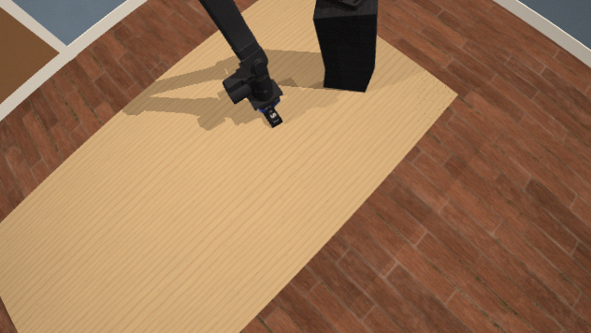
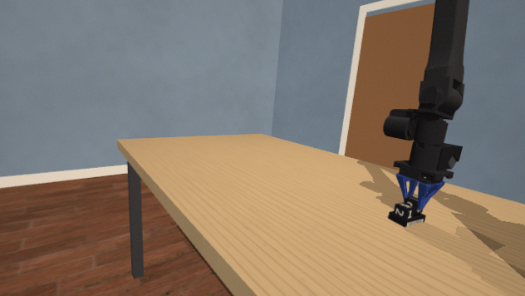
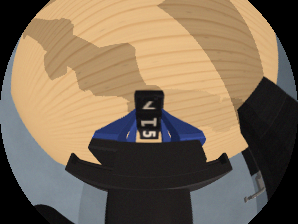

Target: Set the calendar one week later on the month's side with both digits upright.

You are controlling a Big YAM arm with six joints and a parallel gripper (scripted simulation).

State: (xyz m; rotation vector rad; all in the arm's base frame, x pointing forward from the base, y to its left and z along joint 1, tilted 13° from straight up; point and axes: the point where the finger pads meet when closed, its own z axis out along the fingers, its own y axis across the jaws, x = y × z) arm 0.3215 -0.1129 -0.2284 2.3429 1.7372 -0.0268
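Desk (image 2: 249,195): light wood with lengthwise grain, on a dark leg (image 2: 135,224) at its far left corner in the exterior view; broad shadows of the arm fall across the end where the arm works.
Tray (image 2: 404,220): small and black, flat on the desk under the gripper, a pale label strip on its long side; in the top view it sits just clear of the arm's shadow, near the black pedestal.
Cubes: 2 black cubes stand side by side in the tray; the near one (image 2: 399,210) shows a white 2 on its side face, a 1 on the face beside it and a white digit on top that is too small to read.
Wrist view: the calendar (image 3: 148,117) runs away from the lens, white digits 1 and 5 lying sideways on the near upward face, another mark on the end face that I cannot read.
Gripper (image 2: 416,199): pointing straight down over the tray, blue fingers (image 2: 428,193) angled inward and clamped on the other cube.
Arm (image 2: 440,91): black, coming down near vertical from above the frame to the wrist.
Pedestal (image 1: 347,47): tall black block on the desk, just beyond the arm in the top view.
Room: red-brown plank floor (image 2: 62,233), blue-grey walls (image 2: 145,75), a brown door (image 2: 386,79) in a white frame behind the arm.
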